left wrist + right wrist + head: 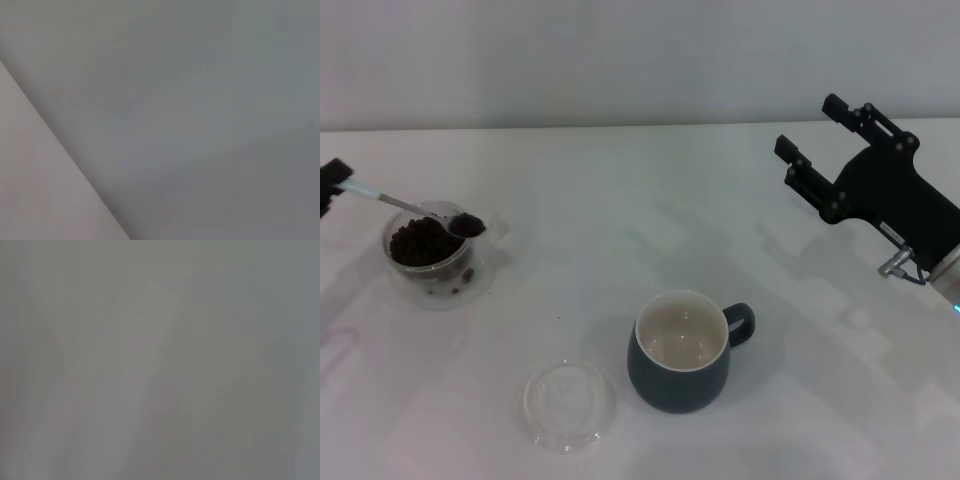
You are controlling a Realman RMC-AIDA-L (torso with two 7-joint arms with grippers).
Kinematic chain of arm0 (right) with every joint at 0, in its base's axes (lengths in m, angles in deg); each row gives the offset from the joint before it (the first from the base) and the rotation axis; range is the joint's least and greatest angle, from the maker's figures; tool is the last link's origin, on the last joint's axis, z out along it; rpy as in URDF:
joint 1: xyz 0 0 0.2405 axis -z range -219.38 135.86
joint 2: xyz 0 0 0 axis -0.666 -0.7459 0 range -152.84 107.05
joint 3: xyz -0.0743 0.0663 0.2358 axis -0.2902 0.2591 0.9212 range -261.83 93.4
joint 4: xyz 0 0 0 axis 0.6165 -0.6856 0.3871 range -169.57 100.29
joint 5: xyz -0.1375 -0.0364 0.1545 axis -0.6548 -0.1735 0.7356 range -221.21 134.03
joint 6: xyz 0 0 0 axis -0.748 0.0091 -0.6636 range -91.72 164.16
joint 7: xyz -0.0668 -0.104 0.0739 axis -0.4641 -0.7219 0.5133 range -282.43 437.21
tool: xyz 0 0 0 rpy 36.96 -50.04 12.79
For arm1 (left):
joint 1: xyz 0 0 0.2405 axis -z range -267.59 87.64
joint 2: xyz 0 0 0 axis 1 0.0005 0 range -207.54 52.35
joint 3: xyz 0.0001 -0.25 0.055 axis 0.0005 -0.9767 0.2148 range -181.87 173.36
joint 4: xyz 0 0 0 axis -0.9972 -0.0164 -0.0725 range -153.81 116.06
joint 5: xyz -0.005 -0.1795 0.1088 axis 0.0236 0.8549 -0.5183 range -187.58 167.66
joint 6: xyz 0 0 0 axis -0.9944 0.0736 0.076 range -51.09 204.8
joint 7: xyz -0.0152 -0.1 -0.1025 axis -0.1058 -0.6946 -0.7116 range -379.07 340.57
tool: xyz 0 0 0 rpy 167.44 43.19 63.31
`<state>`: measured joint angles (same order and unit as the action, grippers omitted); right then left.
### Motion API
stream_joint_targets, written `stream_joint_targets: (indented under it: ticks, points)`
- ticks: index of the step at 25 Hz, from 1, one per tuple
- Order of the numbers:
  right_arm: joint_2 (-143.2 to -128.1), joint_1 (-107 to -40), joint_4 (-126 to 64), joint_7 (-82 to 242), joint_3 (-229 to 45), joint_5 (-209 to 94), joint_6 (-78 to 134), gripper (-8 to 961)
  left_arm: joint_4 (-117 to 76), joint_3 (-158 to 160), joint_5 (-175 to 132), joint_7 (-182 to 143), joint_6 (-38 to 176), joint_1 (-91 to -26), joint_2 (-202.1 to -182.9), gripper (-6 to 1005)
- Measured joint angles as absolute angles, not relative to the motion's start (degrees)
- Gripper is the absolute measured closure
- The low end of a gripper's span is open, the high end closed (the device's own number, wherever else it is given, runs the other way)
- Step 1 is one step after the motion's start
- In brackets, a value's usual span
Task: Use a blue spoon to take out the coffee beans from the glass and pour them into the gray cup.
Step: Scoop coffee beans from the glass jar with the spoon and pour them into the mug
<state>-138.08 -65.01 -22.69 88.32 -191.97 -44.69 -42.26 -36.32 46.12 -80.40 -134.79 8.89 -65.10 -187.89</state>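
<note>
At the table's nine o'clock edge, the left gripper [332, 185] shows only as a black tip, clenched on the pale handle of the blue spoon [415, 209]. The spoon slants down toward three o'clock, its metal bowl heaped with dark grounds or beans and held just above the rim of the glass [428, 250]. The glass is small, clear and thick-walled, and holds a dark brown mound of coffee beans [420, 243]; a few stray beans lie at its foot. No brand, label or writing can be read on anything.

The gray cup [684, 352] stands near six o'clock, well apart from the glass: a rounded blue-gray mug, cream inside, its loop handle pointing to three o'clock. A clear round lid [568, 404] lies flat just beside it at nine o'clock.

The right gripper [820, 140] hangs at two o'clock above the white table [620, 200], its fingers spread and grasping nothing. Both wrist views show only blurred gray.
</note>
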Motion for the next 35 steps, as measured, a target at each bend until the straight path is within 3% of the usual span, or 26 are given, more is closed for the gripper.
stream_joint_targets:
  ticks: [15, 30, 35]
  points:
    - [-138.20, -66.1, -22.0, 88.5, -187.3, -44.6, -40.3, 272, -36.0, 50.2, -82.7, -136.7, 7.1, -59.6, -188.99, 863]
    - [-138.14, -66.2, -21.9, 88.3, -185.3, -40.1, -39.8, 272, -36.4, 53.7, -87.3, -136.0, 4.6, -55.3, -192.23, 864]
    - [-138.12, -66.2, -22.0, 88.3, -183.7, -40.1, -39.5, 272, -36.5, 54.1, -88.3, -135.7, 4.1, -54.4, -192.55, 864]
